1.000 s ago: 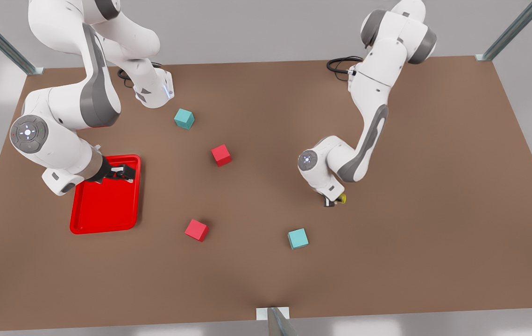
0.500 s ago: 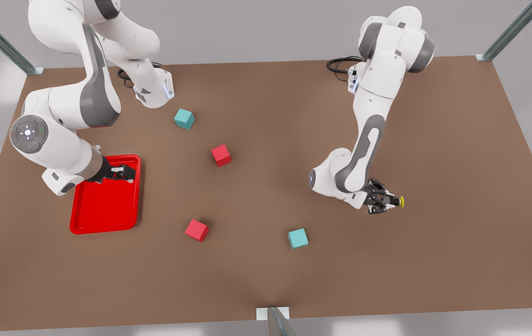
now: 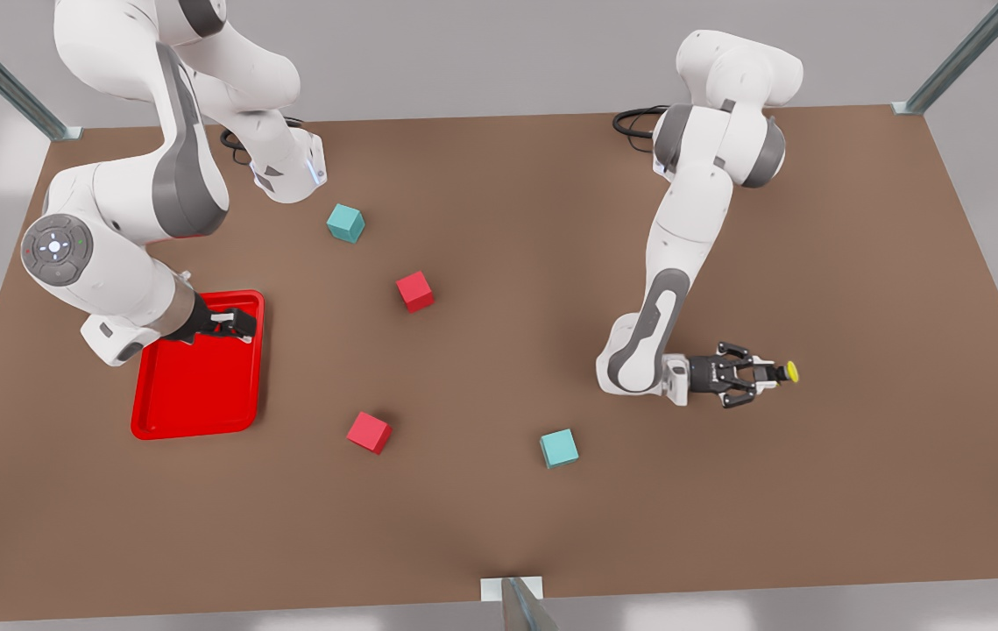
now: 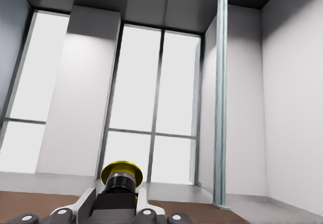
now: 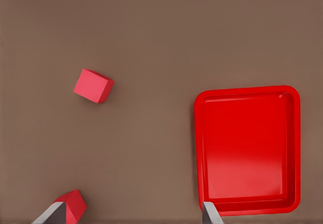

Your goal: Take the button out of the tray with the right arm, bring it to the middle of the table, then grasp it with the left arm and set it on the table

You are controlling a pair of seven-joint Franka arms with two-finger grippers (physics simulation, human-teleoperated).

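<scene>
The button (image 3: 789, 373), a small black body with a yellow cap, sits between the fingers of my left gripper (image 3: 775, 374), on the front view's right half of the table (image 3: 858, 263). The gripper lies level and is shut on it, with the cap pointing to the front view's right. The left wrist view has the button (image 4: 121, 176) in the left gripper (image 4: 116, 205) against far windows. My right gripper (image 3: 242, 326) hangs open over the far edge of the red tray (image 3: 201, 394). In the right wrist view the tray (image 5: 247, 148) holds nothing, and the right gripper (image 5: 131, 216) has its fingertips spread wide.
Two teal cubes (image 3: 345, 223) (image 3: 559, 448) and two red cubes (image 3: 414, 291) (image 3: 368, 432) lie scattered across the middle of the table. The right wrist view has both red cubes (image 5: 93, 86) (image 5: 73, 204). A grey frame post (image 3: 516, 605) stands at the near edge.
The left arm has swung toward the front view's right with the button, and its wrist has turned from pointing down to lying level. The right arm has barely moved.
</scene>
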